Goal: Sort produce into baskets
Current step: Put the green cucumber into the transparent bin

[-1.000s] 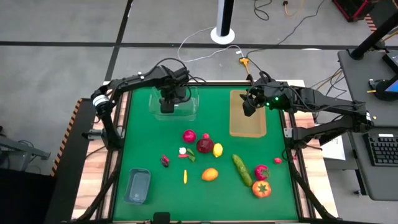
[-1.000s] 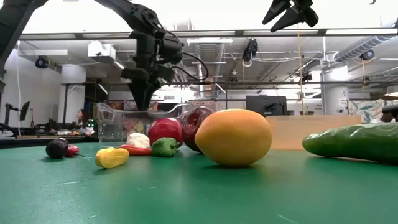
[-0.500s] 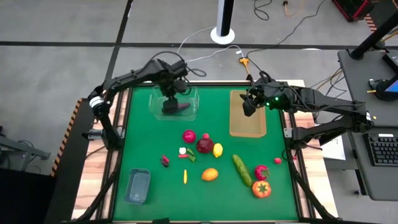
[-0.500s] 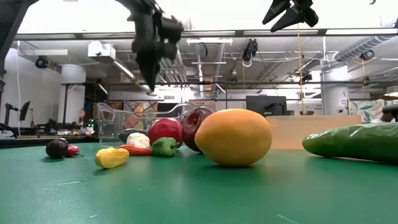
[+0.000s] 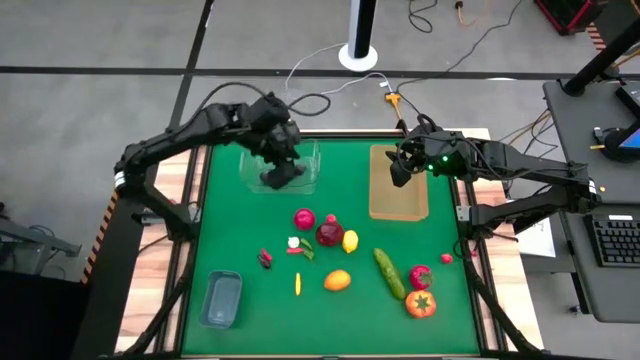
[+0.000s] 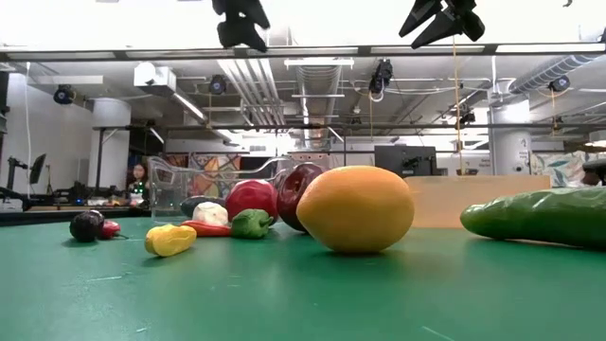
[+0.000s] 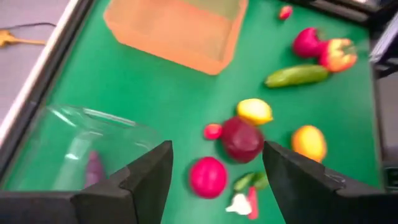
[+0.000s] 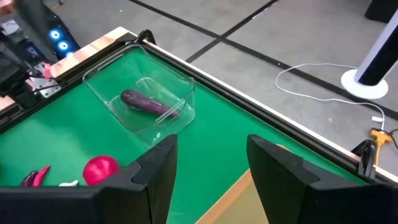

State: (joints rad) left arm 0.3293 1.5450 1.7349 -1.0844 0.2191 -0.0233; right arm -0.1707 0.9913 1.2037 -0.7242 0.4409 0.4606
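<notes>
Left gripper [image 5: 280, 150] hangs above the clear plastic tub [image 5: 305, 180] at the far left of the green mat [image 5: 250, 230], fingers spread and holding nothing (wide gap between them in the left wrist view). Purple eggplant [image 8: 148, 104] lies inside that tub. Bluish-grey tub [image 5: 221, 299] sits near the left front corner.

Mid-table cluster, left to right: small dark fruit [image 5: 265, 258], tiny yellow chilli [image 5: 297, 285], red round fruit [image 5: 304, 219], dark red round fruit [image 5: 330, 234], orange fruit [image 5: 338, 280], yellow lemon-like fruit [image 5: 350, 241]. Further right: green cucumber [image 5: 389, 273], red fruit [image 5: 420, 277], tomato [image 5: 420, 303].

Tan plastic bin [image 5: 398, 200] stands at the far right. Right gripper [image 5: 400, 170] hovers over its far left edge, fingers apart, nothing between them.
</notes>
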